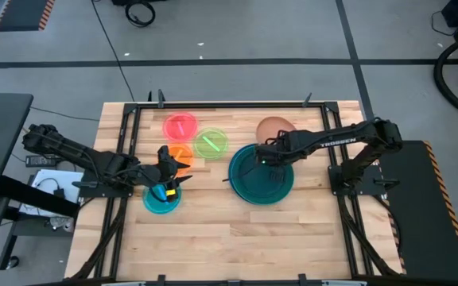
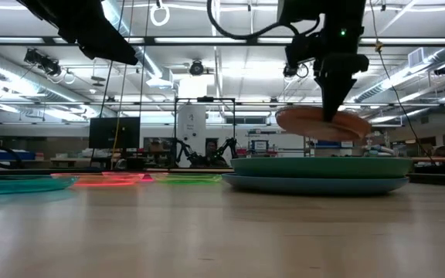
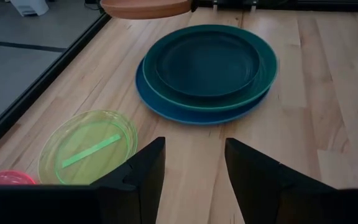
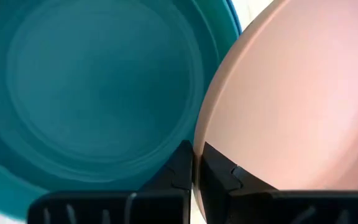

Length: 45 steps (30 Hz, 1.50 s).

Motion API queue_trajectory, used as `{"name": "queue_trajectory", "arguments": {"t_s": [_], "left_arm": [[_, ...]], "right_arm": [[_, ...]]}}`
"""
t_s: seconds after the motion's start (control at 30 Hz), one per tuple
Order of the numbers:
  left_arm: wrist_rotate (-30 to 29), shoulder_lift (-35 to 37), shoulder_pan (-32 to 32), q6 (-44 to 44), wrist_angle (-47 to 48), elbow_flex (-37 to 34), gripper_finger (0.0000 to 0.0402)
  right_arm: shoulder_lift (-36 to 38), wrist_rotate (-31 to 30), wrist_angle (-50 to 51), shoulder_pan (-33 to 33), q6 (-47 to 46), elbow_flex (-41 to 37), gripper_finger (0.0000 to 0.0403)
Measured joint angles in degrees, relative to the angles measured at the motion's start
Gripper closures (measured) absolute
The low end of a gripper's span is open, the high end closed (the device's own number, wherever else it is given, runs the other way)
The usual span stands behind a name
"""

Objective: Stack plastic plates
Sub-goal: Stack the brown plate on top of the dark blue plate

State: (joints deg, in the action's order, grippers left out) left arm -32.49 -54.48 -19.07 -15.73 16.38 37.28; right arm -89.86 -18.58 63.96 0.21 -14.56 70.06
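My right gripper is shut on the brownish-orange plate, which hangs in the air beside and above the stack. That stack has the dark teal plate on the teal plate on the blue plate, flat on the table. My left gripper is open and hovers over the small orange plate and the cyan plate. The pink-red plate and the green plate lie flat nearby. My right gripper pinches the brownish-orange plate's rim between its two fingers, on the side of the plate nearest the stack. The fingers come from above, pointing down. The plate is lifted clear of the table, nearly level with a slight tilt.
A dark metal frame runs round the wooden table's far and side edges. Bare wood lies along the near half of the table. Beyond the table stand workshop floor, cables and equipment.
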Motion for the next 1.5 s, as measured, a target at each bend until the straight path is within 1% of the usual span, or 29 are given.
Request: {"name": "queue_trajectory", "arguments": {"t_s": [0.17, 0.5, 0.63, 0.8, 1.07, 1.33, 1.5], "left_arm": [[0.0, 0.0, -0.02, -0.02, -0.02, 0.0, 0.0228], [0.0, 0.0, -0.01, -0.04, -0.04, 0.0, 0.0228], [0.0, 0.0, -0.02, -0.03, -0.04, 0.0, 0.0228], [0.0, 0.02, -0.02, -0.13, -0.04, 0.0, 0.0228], [0.0, 0.02, -0.02, -0.15, -0.04, 0.0, 0.0228], [0.0, 0.02, -0.01, -0.15, -0.04, 0.0, 0.0228], [0.0, 0.02, 0.0, -0.22, -0.04, 0.0, 0.0228]], "right_arm": [[0.02, -1.52, 2.46, 2.26, -1.92, 2.17, 0.0382], [0.04, -0.65, 2.5, 6.19, -4.63, 5.67, 0.0382], [0.07, 2.3, 1.27, 7.57, -5.5, 5.76, 0.0382], [0.07, 3.26, -0.87, 9.37, -5.48, 5.75, 0.0382], [0.07, 3.1, -6.98, 12.64, -5.45, 5.75, 0.0382], [0.04, 0.32, -9.38, 15.81, -6.01, 5.73, 0.0382], [0.02, 0.03, -12.75, 16.59, -6.47, 4.6, 0.0382]]}}
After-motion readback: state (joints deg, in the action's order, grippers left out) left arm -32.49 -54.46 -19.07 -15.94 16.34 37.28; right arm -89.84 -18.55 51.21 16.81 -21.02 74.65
